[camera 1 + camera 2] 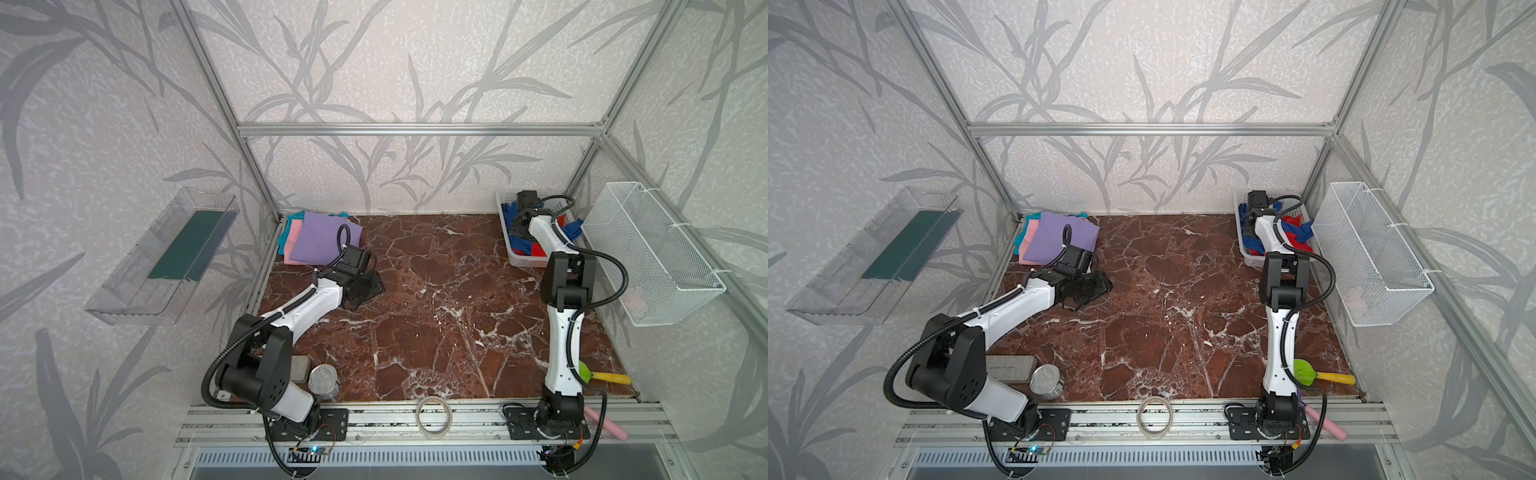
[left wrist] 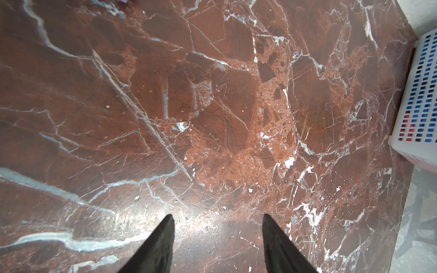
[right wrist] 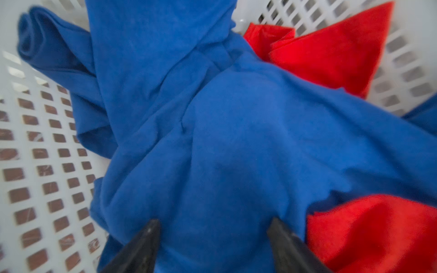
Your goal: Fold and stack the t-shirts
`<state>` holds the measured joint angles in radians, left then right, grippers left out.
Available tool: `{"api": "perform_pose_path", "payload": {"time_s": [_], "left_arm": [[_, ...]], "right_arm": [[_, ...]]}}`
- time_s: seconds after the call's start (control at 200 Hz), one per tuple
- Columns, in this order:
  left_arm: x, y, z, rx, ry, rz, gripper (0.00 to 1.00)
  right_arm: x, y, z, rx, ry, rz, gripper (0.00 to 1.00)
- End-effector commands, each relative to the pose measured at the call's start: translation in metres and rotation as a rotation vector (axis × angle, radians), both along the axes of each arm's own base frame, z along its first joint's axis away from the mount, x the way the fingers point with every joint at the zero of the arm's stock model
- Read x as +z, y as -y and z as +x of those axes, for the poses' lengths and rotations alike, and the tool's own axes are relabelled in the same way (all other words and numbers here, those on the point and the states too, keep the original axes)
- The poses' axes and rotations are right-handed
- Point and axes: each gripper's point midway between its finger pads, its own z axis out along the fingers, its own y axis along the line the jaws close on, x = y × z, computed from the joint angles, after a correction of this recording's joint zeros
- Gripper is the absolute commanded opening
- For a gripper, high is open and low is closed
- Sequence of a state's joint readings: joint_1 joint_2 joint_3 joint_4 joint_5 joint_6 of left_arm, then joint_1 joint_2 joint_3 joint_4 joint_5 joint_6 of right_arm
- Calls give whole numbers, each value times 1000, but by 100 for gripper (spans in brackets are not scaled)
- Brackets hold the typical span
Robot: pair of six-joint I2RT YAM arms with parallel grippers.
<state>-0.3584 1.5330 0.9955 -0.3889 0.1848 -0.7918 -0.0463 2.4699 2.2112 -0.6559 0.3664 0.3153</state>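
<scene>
**Spotter:** Two of your shirts are in the white basket (image 1: 524, 262) at the upper right of the table (image 1: 436, 324). The blue shirt (image 3: 212, 118) lies crumpled on top, and the red shirt (image 3: 331, 54) shows beside it and under it. In both top views a blue fold hangs over the basket's right rim.

**Second:** And your folded ones?

**Spotter:** They are stacked in the table's upper left corner. The lavender shirt (image 1: 320, 243) is on top and the pink shirt (image 1: 294, 237) is under it. The teal shirt (image 1: 291, 217) peeks out along the left and top edges.

**Second:** Where is your right claw (image 3: 214, 221)?

**Spotter:** It's down inside the basket. In the right wrist view its fingers stand apart, with blue cloth bulging up between the tips. You can't tell from that view whether the tips are pressing into the cloth or only touching it.

**Second:** Your left claw (image 2: 217, 216)?

**Spotter:** Its fingers are apart too, with nothing between them. It sits over bare table just to the lower right of the folded stack. The basket's wall shows at the right edge of your left wrist view, well apart from the tips.
</scene>
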Motion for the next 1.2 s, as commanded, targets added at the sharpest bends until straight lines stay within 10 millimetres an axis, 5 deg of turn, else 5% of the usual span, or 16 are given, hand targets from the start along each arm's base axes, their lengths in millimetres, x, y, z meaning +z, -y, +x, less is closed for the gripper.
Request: {"api": "perform_pose_path", "payload": {"time_s": [0.0,0.07,0.205,0.485,0.745,0.975,1.155,1.195], "left_arm": [[4,0,3,22,-6,-13,59],[4,-1,2,24,-8,-8,59],[3,-1,3,24,-7,-7,59],[-9,6,-5,18,-19,-31,59],[1,-1,-16,7,12,-20,59],[5,-1,-24,-5,29,-42,59],[11,-3,-30,-8,49,-46,59],[12,-4,-31,-9,52,-46,60]], "right_arm": [[-26,-9,-7,-4,-73,67,49],[-22,-8,-5,-15,-57,68,18],[1,-11,1,-8,2,83,0],[62,-41,-1,29,260,152,0],[97,-62,-37,51,537,201,0],[142,-95,-62,123,685,172,0],[163,-136,-74,217,716,160,0],[181,-148,-80,247,749,164,1]]}}
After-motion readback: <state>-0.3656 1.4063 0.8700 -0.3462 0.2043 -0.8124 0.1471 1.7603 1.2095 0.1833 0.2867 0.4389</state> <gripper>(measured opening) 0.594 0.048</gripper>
